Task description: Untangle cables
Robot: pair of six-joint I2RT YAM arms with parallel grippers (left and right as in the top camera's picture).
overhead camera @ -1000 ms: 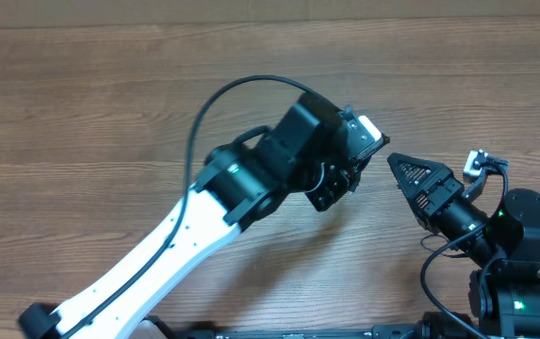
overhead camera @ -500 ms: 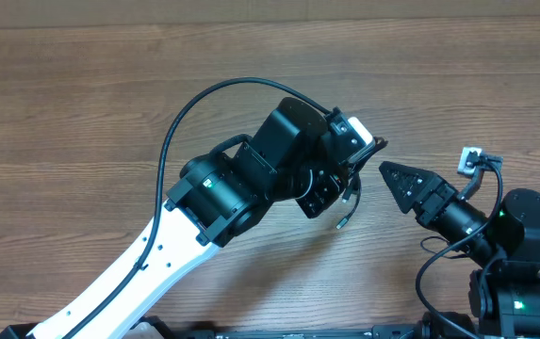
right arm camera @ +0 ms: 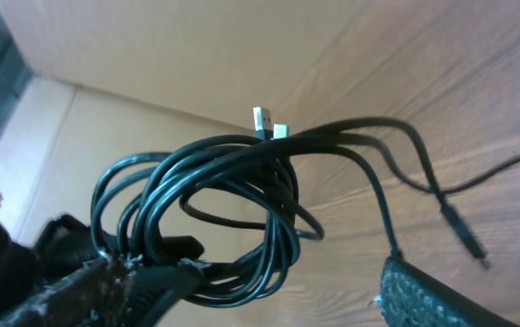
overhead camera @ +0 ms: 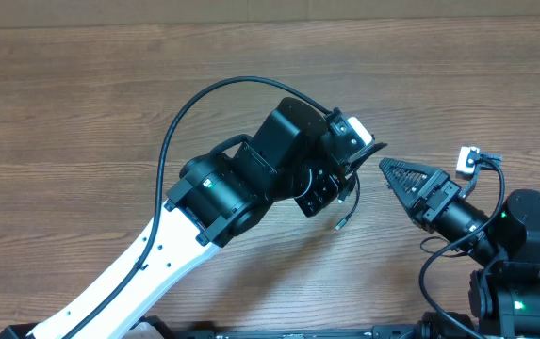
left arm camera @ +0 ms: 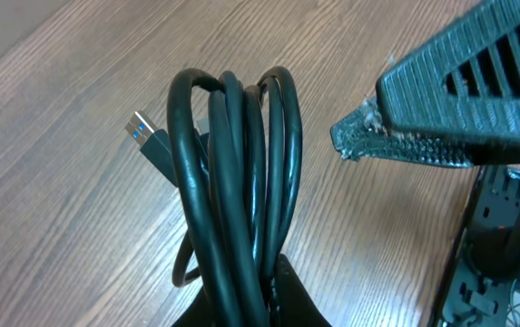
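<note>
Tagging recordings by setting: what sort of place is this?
Likely a robotics lab bench: a wood-grain table, a left arm and right arm at its near edge, and bundled black cables held above it.

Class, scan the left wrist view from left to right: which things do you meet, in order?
Silver USB plug with a blue insert → coiled bundle of thin black cables → black ribbed fingers of the right arm.

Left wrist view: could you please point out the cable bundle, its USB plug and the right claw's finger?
cable bundle (left arm camera: pixel 241 182), left wrist view, middle of the looped cords.
USB plug (left arm camera: pixel 155 145), left wrist view, black body behind the metal tip.
right claw's finger (left arm camera: pixel 477 100), left wrist view, ribbed side face.
</note>
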